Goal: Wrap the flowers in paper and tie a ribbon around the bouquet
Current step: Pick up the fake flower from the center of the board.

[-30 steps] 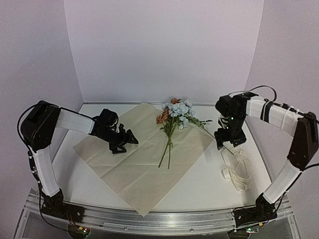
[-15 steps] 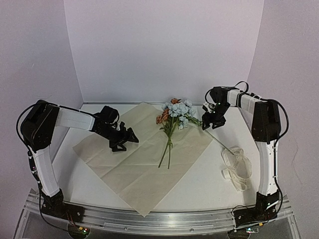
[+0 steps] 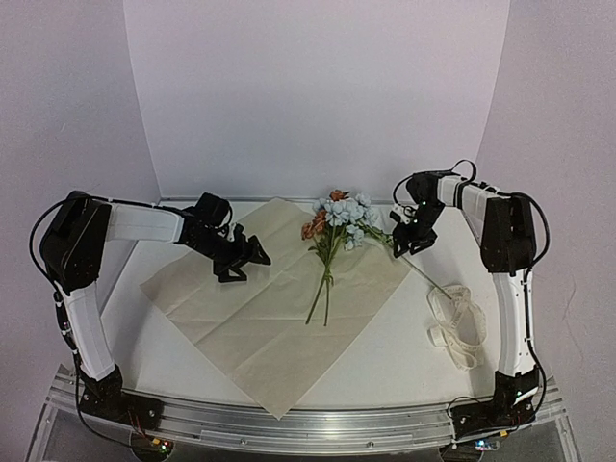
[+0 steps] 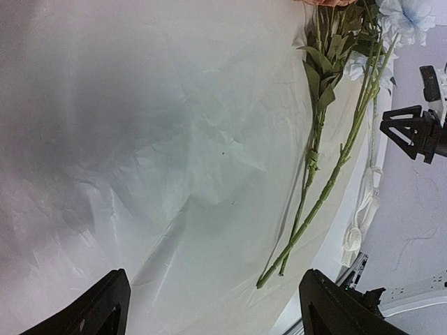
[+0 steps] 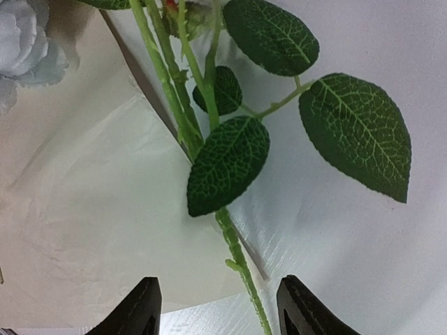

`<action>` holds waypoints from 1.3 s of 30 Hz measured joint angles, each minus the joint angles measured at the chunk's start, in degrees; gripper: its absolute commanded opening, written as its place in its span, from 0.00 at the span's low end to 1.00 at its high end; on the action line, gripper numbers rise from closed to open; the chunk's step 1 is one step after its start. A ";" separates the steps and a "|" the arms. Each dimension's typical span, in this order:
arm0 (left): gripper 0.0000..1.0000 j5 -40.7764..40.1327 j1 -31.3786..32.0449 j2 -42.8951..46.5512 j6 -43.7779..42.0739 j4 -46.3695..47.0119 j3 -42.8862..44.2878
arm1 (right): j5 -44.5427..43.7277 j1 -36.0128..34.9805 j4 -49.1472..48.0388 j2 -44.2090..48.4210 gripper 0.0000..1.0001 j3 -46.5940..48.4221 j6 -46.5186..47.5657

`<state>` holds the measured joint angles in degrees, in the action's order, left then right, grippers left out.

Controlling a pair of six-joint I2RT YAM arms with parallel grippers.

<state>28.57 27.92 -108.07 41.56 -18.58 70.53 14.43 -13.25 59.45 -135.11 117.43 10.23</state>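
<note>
The tan paper (image 3: 260,322) lies flat as a diamond on the white table. The flowers (image 3: 339,214) rest on its far right part, stems (image 4: 316,183) pointing toward the near side. One leafy stem (image 5: 239,259) runs off the paper's right edge. My right gripper (image 3: 409,243) hangs over that stem, open, and in the right wrist view the gripper (image 5: 223,310) straddles it without touching. My left gripper (image 3: 252,258) hovers open above the paper's left half, nothing between its fingers (image 4: 105,307). The cream ribbon (image 3: 457,322) lies in loose loops on the table at the right.
Pale walls close in the table on three sides. A metal rail (image 3: 308,423) with both arm bases runs along the near edge. The paper's near corner reaches close to that rail.
The right arm swung from above the ribbon back to the stem beside the flowers, and its jaws narrowed. The left gripper shifted slightly right and farther back over the paper.
</note>
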 measured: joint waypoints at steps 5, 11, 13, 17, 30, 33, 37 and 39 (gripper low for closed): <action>0.86 -0.02 0.00 0.00 0.00 -0.97 1.10 | -1.17 -0.28 6.53 -3.73 0.55 8.02 -0.06; 0.86 0.01 0.00 0.00 0.00 -1.01 2.28 | -3.91 -0.21 12.89 -5.81 0.61 12.33 -1.39; 0.87 0.02 0.00 0.00 0.00 -0.97 2.45 | -3.91 0.07 14.02 -5.79 0.62 11.80 -2.03; 0.86 0.16 0.00 0.00 0.01 -0.97 2.55 | -2.24 1.49 15.32 -5.77 0.59 9.07 -4.85; 0.86 0.44 0.00 0.00 0.08 -0.94 2.55 | 1.90 5.61 17.22 -6.88 0.62 15.40 -13.22; 0.86 0.75 0.00 0.00 0.23 -0.93 2.62 | 2.89 5.67 16.87 -7.08 0.62 17.63 -14.70; 0.86 1.07 0.00 0.00 0.27 -0.93 2.66 | 7.09 6.48 16.92 -7.08 0.59 17.90 -20.88; 0.86 1.27 0.00 0.00 0.28 -0.93 2.66 | 9.31 7.55 16.58 -7.08 0.59 16.57 -24.91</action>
<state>29.84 27.92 -108.07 41.85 -19.51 73.19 23.74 -5.70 76.03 -142.19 134.00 -14.68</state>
